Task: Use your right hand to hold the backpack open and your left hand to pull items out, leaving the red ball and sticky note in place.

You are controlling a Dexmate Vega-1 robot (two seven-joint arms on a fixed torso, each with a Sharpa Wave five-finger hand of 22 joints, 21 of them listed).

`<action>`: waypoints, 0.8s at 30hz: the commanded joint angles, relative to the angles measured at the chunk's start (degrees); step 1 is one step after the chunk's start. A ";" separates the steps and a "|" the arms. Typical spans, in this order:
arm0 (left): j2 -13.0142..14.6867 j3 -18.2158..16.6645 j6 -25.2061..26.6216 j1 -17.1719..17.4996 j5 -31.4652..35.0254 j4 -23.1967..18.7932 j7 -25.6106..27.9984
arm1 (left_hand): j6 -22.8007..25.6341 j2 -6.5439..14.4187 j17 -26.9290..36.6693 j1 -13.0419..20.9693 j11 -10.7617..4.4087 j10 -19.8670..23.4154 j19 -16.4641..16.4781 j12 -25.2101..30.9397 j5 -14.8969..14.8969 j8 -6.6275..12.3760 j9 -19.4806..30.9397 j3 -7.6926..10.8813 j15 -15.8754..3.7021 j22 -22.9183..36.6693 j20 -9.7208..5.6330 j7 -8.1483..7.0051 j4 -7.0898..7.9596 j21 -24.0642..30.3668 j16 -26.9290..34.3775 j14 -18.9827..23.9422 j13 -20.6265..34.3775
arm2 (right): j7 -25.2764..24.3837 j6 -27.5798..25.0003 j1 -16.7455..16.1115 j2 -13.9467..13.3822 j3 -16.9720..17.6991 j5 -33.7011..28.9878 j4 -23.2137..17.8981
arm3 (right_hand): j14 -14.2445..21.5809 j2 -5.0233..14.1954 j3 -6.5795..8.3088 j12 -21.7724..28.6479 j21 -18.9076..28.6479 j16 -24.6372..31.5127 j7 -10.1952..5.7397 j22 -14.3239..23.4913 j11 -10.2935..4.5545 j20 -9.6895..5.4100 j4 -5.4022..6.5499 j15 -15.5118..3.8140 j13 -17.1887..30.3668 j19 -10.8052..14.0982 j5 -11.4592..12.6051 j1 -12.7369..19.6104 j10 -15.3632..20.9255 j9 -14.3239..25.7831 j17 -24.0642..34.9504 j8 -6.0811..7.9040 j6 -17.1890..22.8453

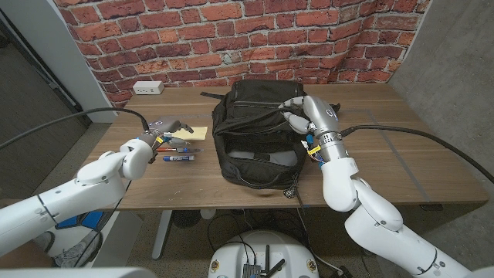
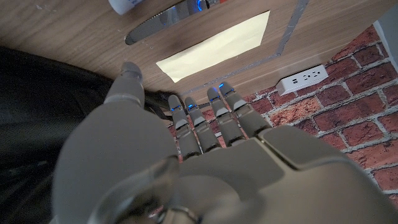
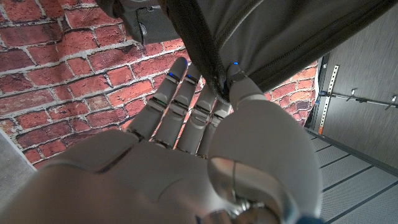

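**Backpack flap held up, left hand empty beside the items already out**

The black backpack (image 1: 258, 135) is seen at the middle of the wooden table (image 1: 386, 139), its opening turned toward the near edge. The upper flap is pinched by the right hand (image 1: 302, 114) at the bag's right side; in the right wrist view the fabric edge is caught between thumb and fingers (image 3: 186, 93). The left hand (image 1: 164, 128) is held over the table to the left of the bag, fingers apart and nothing in it. Just beside it lie a yellow sticky note (image 1: 193, 132), pens (image 1: 179, 150) and a marker (image 1: 177, 158); a pen is shown next to the note in the left wrist view. A red ball cannot be made out.

The bag is judged soft and limp: the flap would likely sag shut if released, so a grip on the zipper seam is best kept. Whatever remains inside is hidden; small, light objects are expected, best taken by a pinch across their narrow side. A white power strip (image 1: 148, 87) sits at the far left.
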 commanded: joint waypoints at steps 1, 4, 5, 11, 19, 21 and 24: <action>-1.45 0.31 -2.62 -1.87 -3.99 2.09 2.60 | 0.15 0.86 0.13 0.14 0.16 -0.24 -0.17 0.31 0.21 0.38 0.18 -0.09 -6.93 0.00 -7.72 0.31 -0.13 0.16 0.48 -0.41 0.02 | 2.04 -0.79 -2.55 -2.08 1.28 -0.65 -2.63 | -0.10 0.45 0.11 0.29 0.35 -0.03 -0.34 0.11 -0.44 -8.07 0.27 -6.59 0.05 -0.16 0.35 -0.32 0.27 0.17 0.22 0.41 0.61; -1.91 0.10 -3.11 -1.89 -4.88 2.50 3.51 | 0.21 1.00 0.13 0.00 0.30 -0.24 -0.14 0.35 0.20 0.42 0.19 -0.12 -6.89 0.01 -7.61 0.33 -0.10 0.21 0.51 -0.42 0.03 | 2.55 -1.03 -3.15 -2.62 1.57 -0.89 -3.08 | -0.18 0.44 0.11 0.28 0.36 -0.09 -0.43 0.11 -0.59 -8.08 0.28 -6.61 0.09 -0.20 0.35 -0.37 0.21 0.17 0.22 0.44 0.67; -2.05 -0.03 -3.32 -1.88 -5.29 2.67 3.76 | 0.21 1.02 0.14 -0.03 0.29 -0.22 -0.12 0.37 0.19 0.42 0.19 -0.12 -6.89 0.01 -7.64 0.32 -0.09 0.22 0.52 -0.42 0.03 | 2.62 -1.12 -3.40 -2.69 1.67 -0.89 -3.20 | -0.22 0.45 0.13 0.28 0.37 -0.12 -0.43 0.11 -0.58 -8.08 0.28 -6.62 0.07 -0.20 0.35 -0.37 0.24 0.17 0.21 0.45 0.69; -3.20 -1.21 -4.86 -1.36 -8.23 3.84 5.82 | 0.04 1.27 0.16 -0.39 0.37 -0.22 -0.06 0.42 0.16 0.38 0.19 -0.20 -6.85 0.01 -7.48 0.48 0.05 0.29 0.60 -0.34 0.04 | 3.20 -1.32 -4.42 -3.33 2.03 -1.11 -3.69 | -0.23 0.41 0.10 0.18 0.40 -0.13 -0.47 0.10 -0.43 -8.07 0.24 -6.66 0.05 -0.23 0.34 -0.38 0.07 0.17 0.26 0.44 0.63; -5.58 -3.31 -7.40 -0.25 -13.16 5.47 8.98 | -0.57 2.03 0.20 -1.28 0.62 -0.37 0.03 0.47 0.10 0.20 0.20 -0.33 -6.41 0.03 -6.95 0.76 0.44 0.41 0.67 -0.43 0.06 | 4.24 -1.55 -4.87 -3.76 2.14 -1.29 -3.94 | -0.20 0.43 0.08 0.20 0.45 -0.12 -0.48 0.09 -0.31 -8.06 0.26 -6.66 0.01 -0.25 0.33 -0.45 0.19 0.16 0.32 0.46 0.64; -6.09 -3.43 -7.70 -0.21 -13.76 5.73 9.69 | -0.67 2.14 0.19 -1.33 0.73 -0.42 0.05 0.47 0.10 0.16 0.19 -0.32 -6.33 0.04 -6.86 0.77 0.44 0.43 0.65 -0.49 0.06 | 4.46 -1.68 -5.02 -3.89 2.26 -1.35 -4.15 | -0.24 0.41 0.09 0.20 0.46 -0.15 -0.50 0.09 -0.26 -8.06 0.23 -6.68 -0.01 -0.25 0.34 -0.42 0.24 0.16 0.33 0.48 0.67; -7.19 -3.98 -8.92 -0.14 -15.44 6.56 10.72 | -0.97 2.60 0.21 -1.52 0.87 -0.54 0.03 0.47 0.10 0.04 0.14 -0.25 -6.24 0.05 -6.54 0.93 0.55 0.45 0.66 -0.59 0.07 | 5.32 -1.80 -5.48 -4.48 2.78 -0.93 -4.71 | -0.27 0.39 0.08 0.15 0.49 -0.18 -0.68 0.09 -0.25 -8.05 0.23 -6.65 -0.01 -0.26 0.34 -0.47 0.14 0.16 0.34 0.51 0.74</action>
